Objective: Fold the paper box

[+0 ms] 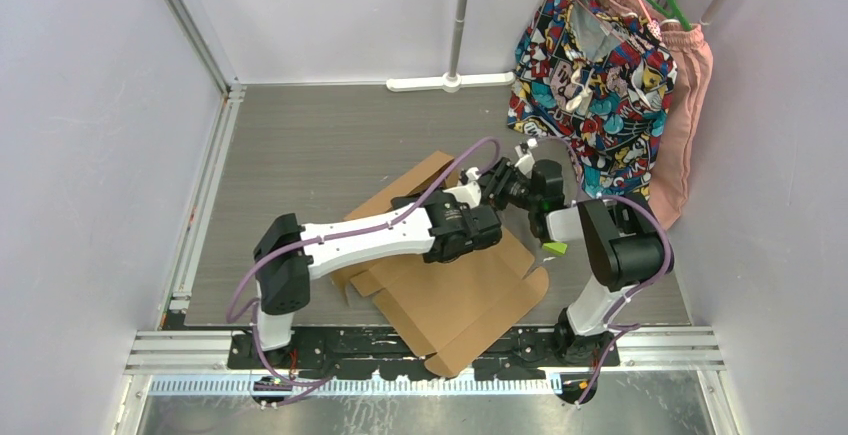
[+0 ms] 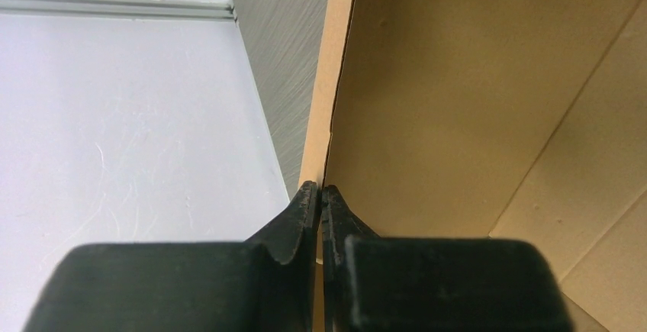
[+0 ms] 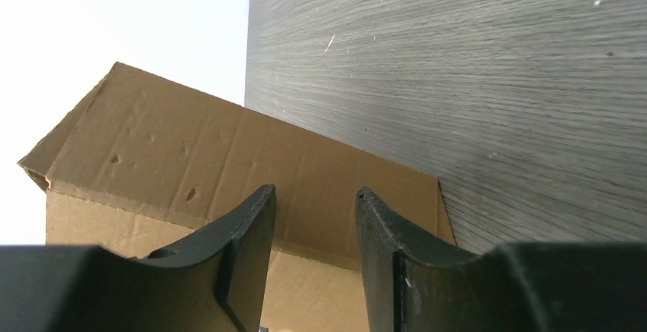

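A robotics lab cell was indicated: a grey counter (image 1: 330,145) was enclosed by plain white panels (image 1: 90,155) and aluminium rails (image 1: 180,350).

- The right gripper (image 3: 314,198) rises from the bottom edge, with its two dark fingers (image 3: 240,240) pointing upward. The tips stand apart with a plain gap between them, and nothing is pinched there.
- The paper box (image 3: 229,149) lies behind the fingers. It shows as plain brown corrugated cardboard, with a broad panel tilted above a crease and a second face below that crease at the left.
- A few small dents mark the upper panel, and its left corner is bent over.
- Whether the fingertips touch the cardboard cannot be told.
- The grey wood-grained table (image 3: 473,72) fills the upper right, with pale specks on it.
- A bright white surface (image 3: 114,11) fills the upper left, with no detail visible in it.
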`<state>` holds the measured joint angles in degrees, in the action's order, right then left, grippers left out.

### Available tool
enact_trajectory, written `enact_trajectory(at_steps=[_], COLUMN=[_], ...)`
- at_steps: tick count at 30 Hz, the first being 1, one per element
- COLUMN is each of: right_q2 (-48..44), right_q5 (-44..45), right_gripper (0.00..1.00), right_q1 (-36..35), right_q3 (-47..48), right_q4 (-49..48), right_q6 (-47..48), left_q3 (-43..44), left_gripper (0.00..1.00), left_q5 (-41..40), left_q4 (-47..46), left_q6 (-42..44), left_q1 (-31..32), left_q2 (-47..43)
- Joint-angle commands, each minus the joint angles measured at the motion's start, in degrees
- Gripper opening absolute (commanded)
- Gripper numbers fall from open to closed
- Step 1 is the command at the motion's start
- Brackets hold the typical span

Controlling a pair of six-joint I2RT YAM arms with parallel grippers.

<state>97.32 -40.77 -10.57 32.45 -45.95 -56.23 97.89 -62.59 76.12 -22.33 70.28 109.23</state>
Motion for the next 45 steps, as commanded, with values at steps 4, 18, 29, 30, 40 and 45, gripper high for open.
enact_trajectory(at_steps=[4,18,29,30,40,45], right_q2=[-3.1,-3.8,-5.9,-5.8,-11.7,-16.3], right_q5=[4.5,4.7,1.4,1.5,5.6,14.0], right_gripper=[0.47,0.50,0.57,0.57,0.57,0.58], right_q1=[1.7,2.8,1.9,1.6,-4.6,-8.7], right_q3=[-7.7,-13.3,-15.4,-15.5,-13.7,-12.7], right_q4=[-23.0,-36.0,-35.7,-35.3,-17.7,-6.1], right_q6=[-1.3,-0.6,2.5,3.1,14.7,22.8], left_q3=[3.4,2.8,4.8,5.0,5.4,5.5], left_gripper=[0.03,0.03,0.03,0.03,0.03,0.03], left_q5=[-3.2,-3.3,-3.0,-3.0,-2.7,-2.5], left_q4=[1.3,1.9,2.0,1.9,1.7,1.2], left_q6=[-4.0,-5.2,-4.2,-4.1,-3.1,-2.6], left_q1=[2.0,3.2,3.5,3.6,4.8,5.3], left_q2=[1.5,2.2,3.9,4.0,4.4,4.6])
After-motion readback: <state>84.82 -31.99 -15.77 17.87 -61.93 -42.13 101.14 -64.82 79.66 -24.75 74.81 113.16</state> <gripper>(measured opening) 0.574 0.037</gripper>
